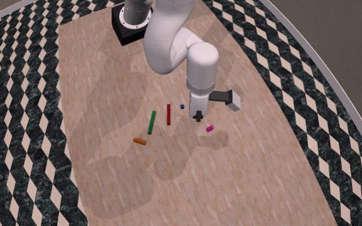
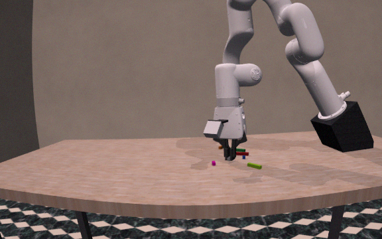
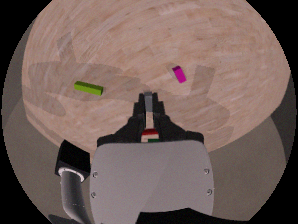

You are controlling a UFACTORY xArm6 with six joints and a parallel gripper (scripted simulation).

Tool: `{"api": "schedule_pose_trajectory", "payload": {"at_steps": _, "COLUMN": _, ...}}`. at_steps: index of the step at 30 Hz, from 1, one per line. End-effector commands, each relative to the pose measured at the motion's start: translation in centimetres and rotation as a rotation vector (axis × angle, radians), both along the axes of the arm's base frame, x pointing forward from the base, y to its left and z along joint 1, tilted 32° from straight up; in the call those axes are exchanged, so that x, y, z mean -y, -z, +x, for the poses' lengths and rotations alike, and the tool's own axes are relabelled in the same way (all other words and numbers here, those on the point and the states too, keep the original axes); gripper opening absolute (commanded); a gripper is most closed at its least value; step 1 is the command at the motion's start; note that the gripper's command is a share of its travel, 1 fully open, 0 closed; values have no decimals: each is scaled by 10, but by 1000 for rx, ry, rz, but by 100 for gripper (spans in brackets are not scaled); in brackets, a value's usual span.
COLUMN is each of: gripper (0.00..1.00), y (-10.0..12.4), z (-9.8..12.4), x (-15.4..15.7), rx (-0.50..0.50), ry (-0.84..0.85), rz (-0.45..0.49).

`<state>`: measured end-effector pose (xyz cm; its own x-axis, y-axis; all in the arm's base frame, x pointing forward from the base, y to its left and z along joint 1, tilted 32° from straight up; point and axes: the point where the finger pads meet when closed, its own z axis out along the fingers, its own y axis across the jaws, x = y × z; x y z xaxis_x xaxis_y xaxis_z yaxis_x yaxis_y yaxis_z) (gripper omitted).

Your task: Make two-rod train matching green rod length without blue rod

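On the table (image 1: 263,176) no train is made yet: every rod in view lies alone, well apart from the rest, so by my judgement the work is at its first carry, with the joining, the letting go and the drawing off all left to do. The arm (image 1: 201,63) leans over the middle of the table with the claw pointing straight down. The green rod (image 1: 151,122), the measure for the sum, lies flat beside the red rod (image 1: 168,114), the two near but not touching. The lime rod (image 2: 254,165) lies off by itself, hidden under the arm in the top view. The orange rod (image 1: 139,141) sits just beyond the green rod's end, the magenta rod (image 1: 210,128) lies near the claw on its far side, and the blue rod (image 1: 182,106) rests between the red rod and the claw. The claw (image 1: 198,117) stands narrow, low over the table, nipped on something thin. The wrist view shows a pale sliver between the fingers, which I take to be a grey rod (image 3: 149,115), a fit mate for the lime one. Whether it touches the table I cannot tell
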<state>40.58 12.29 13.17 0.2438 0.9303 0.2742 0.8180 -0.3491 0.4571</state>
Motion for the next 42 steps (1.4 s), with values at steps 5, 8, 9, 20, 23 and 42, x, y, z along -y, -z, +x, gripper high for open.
{"api": "schedule_pose_trajectory", "payload": {"at_steps": 5, "gripper": 4, "y": 4, "z": 4, "x": -1, "rx": 4, "ry": 1, "rz": 0}}
{"api": "schedule_pose_trajectory", "payload": {"at_steps": 8, "gripper": 4, "y": 5, "z": 5, "x": -1, "rx": 4, "ry": 1, "rz": 0}}
{"api": "schedule_pose_trajectory", "payload": {"at_steps": 9, "gripper": 4, "y": 6, "z": 5, "x": -1, "rx": 4, "ry": 0, "rz": 0}}
{"api": "schedule_pose_trajectory", "payload": {"at_steps": 20, "gripper": 4, "y": 6, "z": 5, "x": -1, "rx": 4, "ry": 0, "rz": 0}}
{"api": "schedule_pose_trajectory", "payload": {"at_steps": 23, "gripper": 4, "y": 6, "z": 5, "x": -1, "rx": 4, "ry": 0, "rz": 0}}
{"api": "schedule_pose_trajectory", "payload": {"at_steps": 42, "gripper": 4, "y": 6, "z": 5, "x": -1, "rx": 4, "ry": 0, "rz": 0}}
